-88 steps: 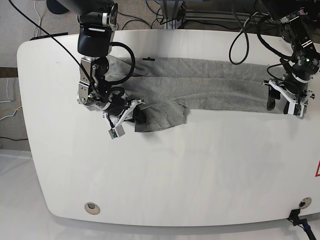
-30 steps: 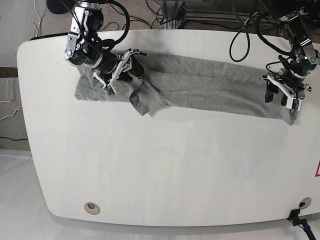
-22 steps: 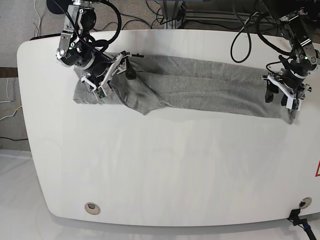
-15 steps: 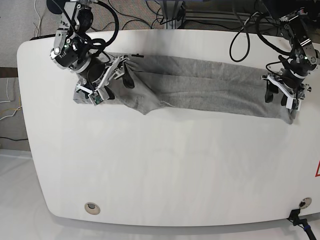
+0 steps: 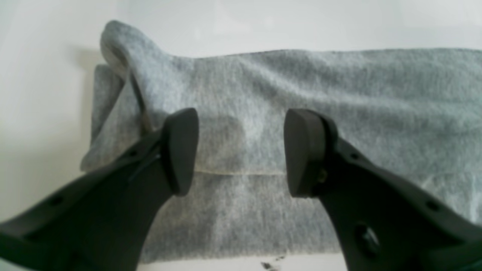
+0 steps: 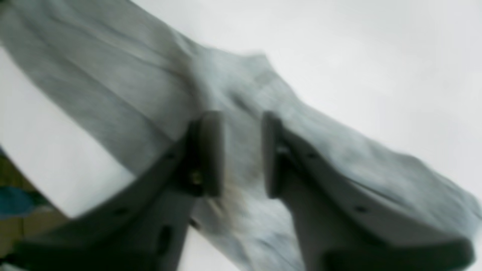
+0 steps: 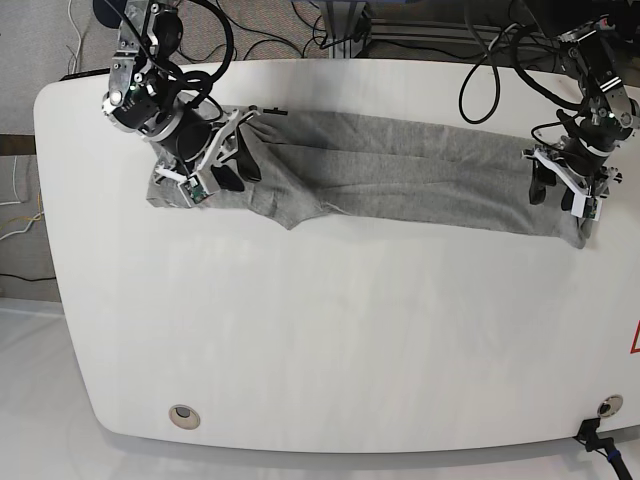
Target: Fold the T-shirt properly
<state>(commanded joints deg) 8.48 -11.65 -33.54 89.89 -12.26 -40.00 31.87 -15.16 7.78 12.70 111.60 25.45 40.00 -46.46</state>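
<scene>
The grey T-shirt lies folded into a long band across the far part of the white table. My right gripper hovers over the band's left end. The right wrist view is blurred but shows a narrow gap at the right gripper, with the T-shirt showing beyond it and nothing pinched. My left gripper stands over the band's right end. In the left wrist view the left gripper is wide open above the T-shirt, whose layered edge and a raised corner lie below it.
Cables hang behind the table's far edge. Two round grommets sit near the front edge. The floor drops away past the table's left side.
My right gripper carried the shirt's bunched left end up and to the far left, where it now lies flatter, and its fingers have come apart. The left gripper has hardly moved.
</scene>
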